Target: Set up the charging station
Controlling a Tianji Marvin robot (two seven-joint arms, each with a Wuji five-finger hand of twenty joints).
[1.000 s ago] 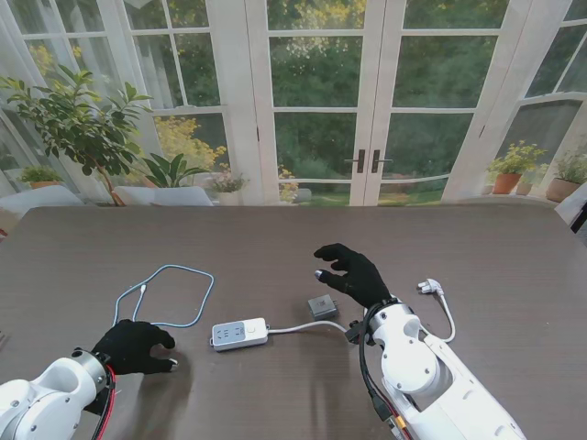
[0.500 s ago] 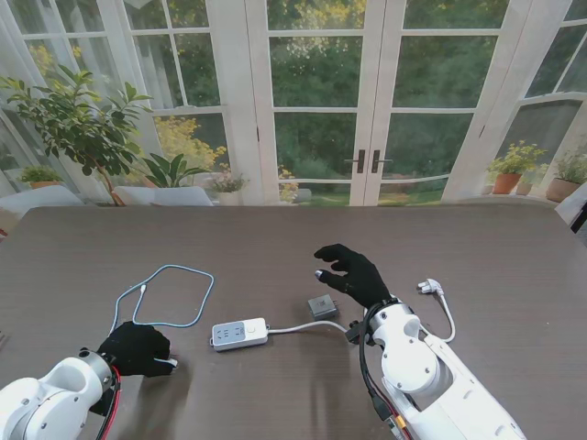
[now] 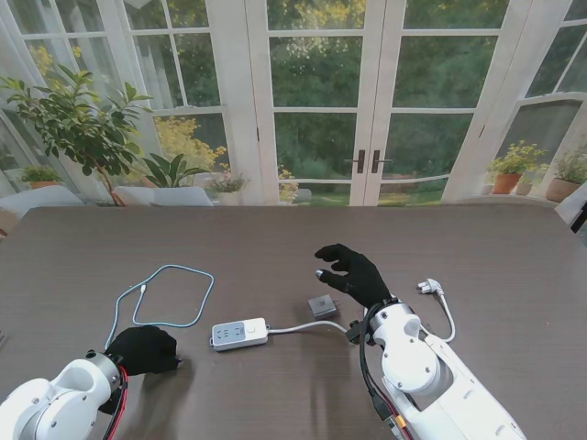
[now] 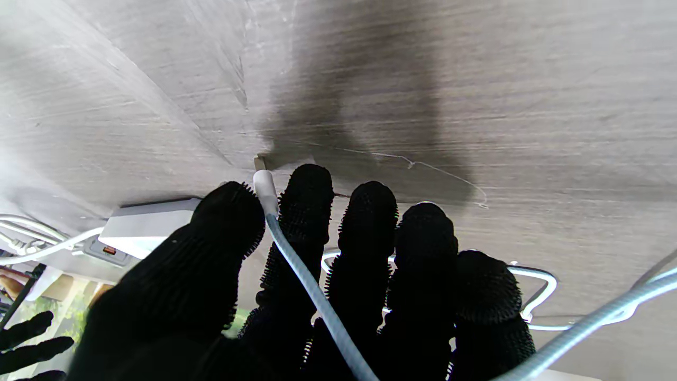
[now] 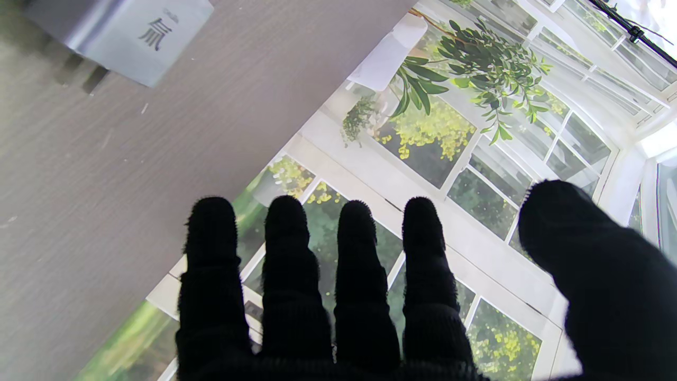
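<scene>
White power strip (image 3: pixel 239 334) flat on table, centre-left, cord running right to plug (image 3: pixel 429 288). Grey charger cube (image 3: pixel 322 307) just right of strip. Pale blue cable (image 3: pixel 165 295) looped left of strip; connector end at left hand (image 3: pixel 145 349) fingertips, not yet gripped. Right hand (image 3: pixel 352 272) hovers past cube, fingers spread, holding nothing. Dark wood-grain table (image 3: pixel 275 238), glass doors, plants behind. Versus 1 s ago: left hand moved slightly right, fingers curled in.

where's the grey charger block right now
In the stand's view the charger block lies on the table near the middle, right of the power strip, just left of the right hand.
</scene>
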